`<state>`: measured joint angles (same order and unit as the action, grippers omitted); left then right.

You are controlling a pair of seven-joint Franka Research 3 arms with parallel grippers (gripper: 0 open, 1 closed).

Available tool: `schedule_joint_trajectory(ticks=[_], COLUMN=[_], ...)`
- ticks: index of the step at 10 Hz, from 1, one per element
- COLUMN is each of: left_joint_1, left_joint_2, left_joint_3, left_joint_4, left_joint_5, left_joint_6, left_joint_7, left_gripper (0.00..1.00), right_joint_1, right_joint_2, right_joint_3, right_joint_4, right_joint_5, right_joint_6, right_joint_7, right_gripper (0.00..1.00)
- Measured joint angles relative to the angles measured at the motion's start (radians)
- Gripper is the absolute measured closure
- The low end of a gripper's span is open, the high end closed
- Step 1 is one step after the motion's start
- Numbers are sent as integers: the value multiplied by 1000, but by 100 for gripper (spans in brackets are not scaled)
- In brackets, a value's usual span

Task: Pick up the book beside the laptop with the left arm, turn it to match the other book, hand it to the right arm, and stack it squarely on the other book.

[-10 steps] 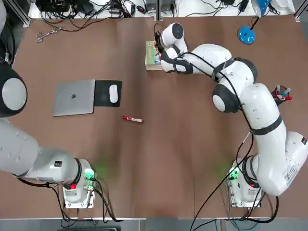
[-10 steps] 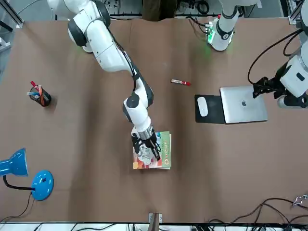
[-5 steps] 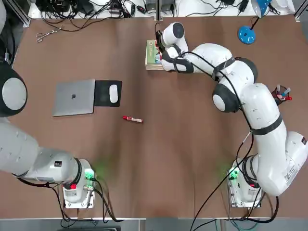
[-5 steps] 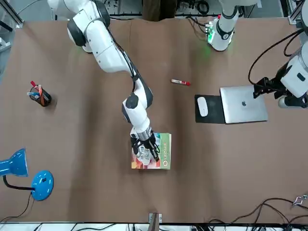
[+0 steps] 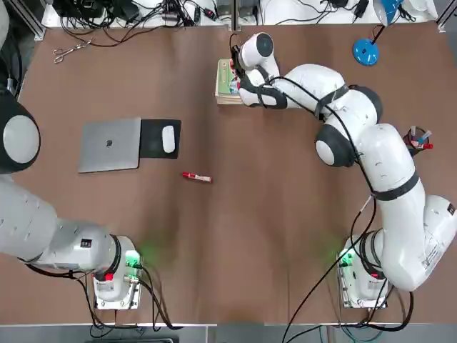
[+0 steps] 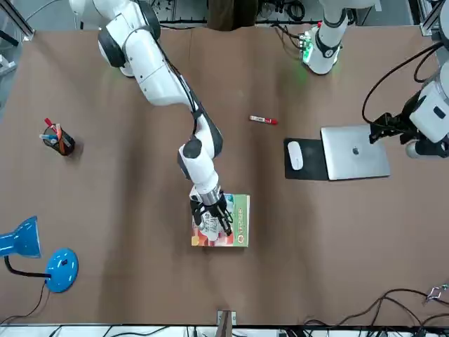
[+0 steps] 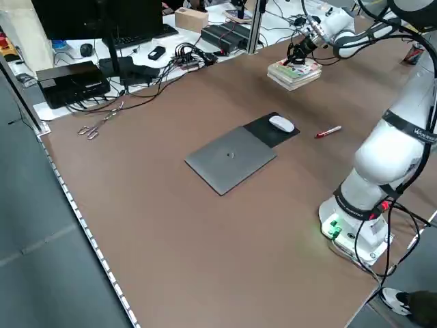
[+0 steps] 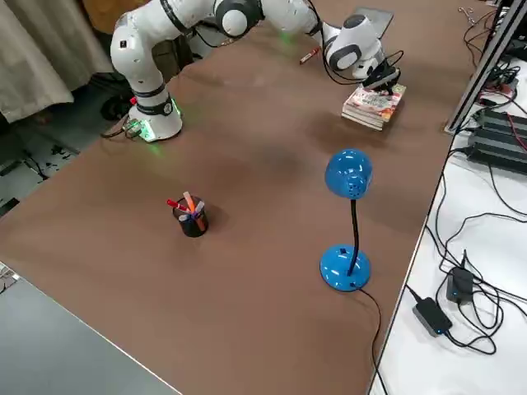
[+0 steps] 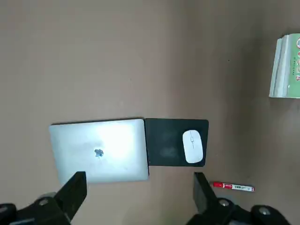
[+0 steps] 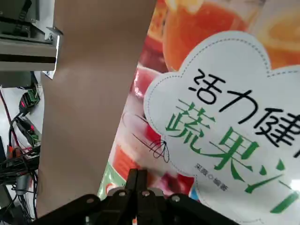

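The book (image 6: 240,221) lies stacked under the right end effector (image 6: 216,219).

There were two robot arms (image 5: 414,171), one table (image 5: 235,250), one laptop (image 5: 111,146), one mouse pad (image 5: 148,143), one mouse (image 5: 168,139), one loose marker (image 5: 197,177), one pen cup (image 8: 194,225) and one lamp (image 8: 348,174). One stack of books (image 8: 375,105) was there, seemingly at least two of them, though one arm partly covered it. One large monitor (image 7: 68,17) stood in the left side view.
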<state>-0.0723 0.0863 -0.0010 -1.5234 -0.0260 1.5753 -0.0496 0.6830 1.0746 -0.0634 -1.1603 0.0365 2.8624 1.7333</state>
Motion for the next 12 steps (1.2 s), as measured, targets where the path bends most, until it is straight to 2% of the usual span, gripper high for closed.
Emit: schedule_joint_trajectory(ticks=[4, 6, 8, 10, 12], left_joint_1=[4, 4, 4, 4, 4], left_joint_2=[0, 0, 0, 1, 6], left_joint_3=[2, 2, 2, 2, 2], left_joint_4=[0, 0, 0, 0, 0], left_joint_5=[0, 0, 0, 0, 0], left_joint_6=[0, 0, 0, 0, 0], left_joint_7=[0, 0, 0, 0, 0], left_gripper=[0, 0, 0, 0, 0], right_joint_1=[20, 12, -4, -19, -27], right_joint_2=[-39, -75, -81, -81, -87], right_joint_3=[0, -10, -13, -16, -19], right_joint_4=[-1, -2, -11, -20, -52], right_joint_5=[0, -13, -20, -22, -22], right_joint_6=[-12, -27, -50, -120, -136], right_joint_7=[0, -63, -231, -447, -576], right_gripper=[98, 99, 99, 99, 99])
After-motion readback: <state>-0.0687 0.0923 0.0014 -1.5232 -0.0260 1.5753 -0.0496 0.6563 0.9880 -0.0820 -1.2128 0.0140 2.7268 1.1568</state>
